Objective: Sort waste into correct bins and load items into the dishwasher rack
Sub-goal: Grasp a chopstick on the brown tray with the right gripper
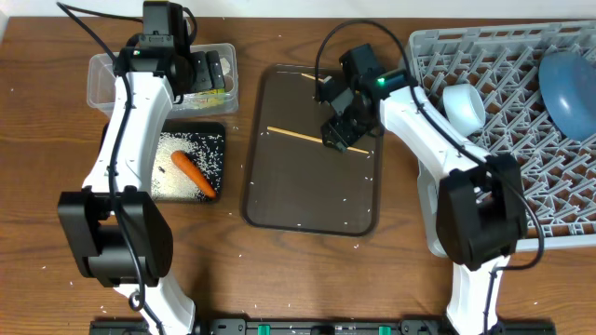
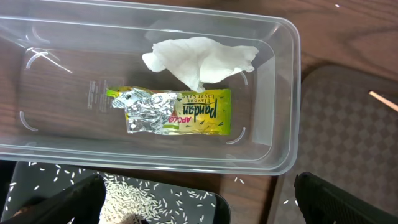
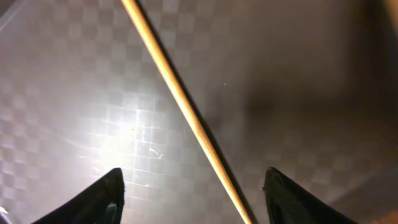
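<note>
1. Left hand, spread wide and empty, hangs over the clear tub, which holds one tissue and one foil wrapper.
2. Black tray: rice, one carrot.
3. Right hand, open and gripping nothing, straddles one of two chopsticks on the serving tray.
4. Rack: one white cup, one blue bowl.

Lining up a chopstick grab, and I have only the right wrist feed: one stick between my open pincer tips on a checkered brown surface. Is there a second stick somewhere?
Observer: Yes. A second chopstick lies by the brown tray's far edge, partly under the right arm.
Operator: Where's the rack?
Observer: The dishwasher rack sits right of the tray, with a large blue bowl in it.
Operator: And the left arm?
Observer: The left pincer hangs open over the clear tub, which holds a tissue and a wrapper.
</note>
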You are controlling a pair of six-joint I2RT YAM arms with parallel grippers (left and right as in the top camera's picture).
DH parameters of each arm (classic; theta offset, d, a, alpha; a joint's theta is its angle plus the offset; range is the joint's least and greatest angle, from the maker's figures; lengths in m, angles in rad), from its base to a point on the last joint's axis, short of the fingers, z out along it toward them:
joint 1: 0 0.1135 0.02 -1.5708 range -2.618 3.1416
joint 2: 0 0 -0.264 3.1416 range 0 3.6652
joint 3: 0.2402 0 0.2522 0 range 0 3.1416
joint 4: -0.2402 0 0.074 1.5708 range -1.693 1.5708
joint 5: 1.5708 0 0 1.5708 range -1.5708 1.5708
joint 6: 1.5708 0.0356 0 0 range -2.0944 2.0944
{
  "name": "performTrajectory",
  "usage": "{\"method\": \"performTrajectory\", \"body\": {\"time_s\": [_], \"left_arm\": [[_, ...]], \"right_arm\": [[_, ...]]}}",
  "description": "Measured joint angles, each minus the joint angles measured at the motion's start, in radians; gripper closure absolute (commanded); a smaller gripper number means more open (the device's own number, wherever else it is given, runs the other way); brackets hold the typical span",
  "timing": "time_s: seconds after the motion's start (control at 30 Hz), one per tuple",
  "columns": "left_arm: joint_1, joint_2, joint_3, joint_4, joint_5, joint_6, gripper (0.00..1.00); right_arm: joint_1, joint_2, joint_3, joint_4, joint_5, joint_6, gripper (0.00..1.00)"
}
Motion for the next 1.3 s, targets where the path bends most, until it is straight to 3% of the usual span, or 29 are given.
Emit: {"method": "performTrajectory", "body": {"time_s": [0.37, 0.6, 0.67, 1.07, 1.3], "left_arm": [[0.000, 0.000, 0.000, 0.000, 0.000, 0.000, 0.02], [0.000, 0.000, 0.000, 0.000, 0.000, 0.000, 0.02], [0.000, 0.000, 0.000, 0.000, 0.000, 0.000, 0.02], [0.000, 0.000, 0.000, 0.000, 0.000, 0.000, 0.02], [0.000, 0.000, 0.000, 0.000, 0.000, 0.000, 0.02]], "right_arm": [[0.000, 0.124, 0.007, 0.004, 0.006, -0.038, 0.59], [0.000, 0.144, 0.024, 0.006, 0.006, -0.048, 0.82], [0.000, 0.148, 0.029, 0.005, 0.005, -0.038, 0.99], [-0.004, 0.153, 0.061, -0.066, -0.038, 0.109, 0.99], [-0.024, 0.119, 0.177, -0.149, -0.039, 0.155, 0.99]]}}
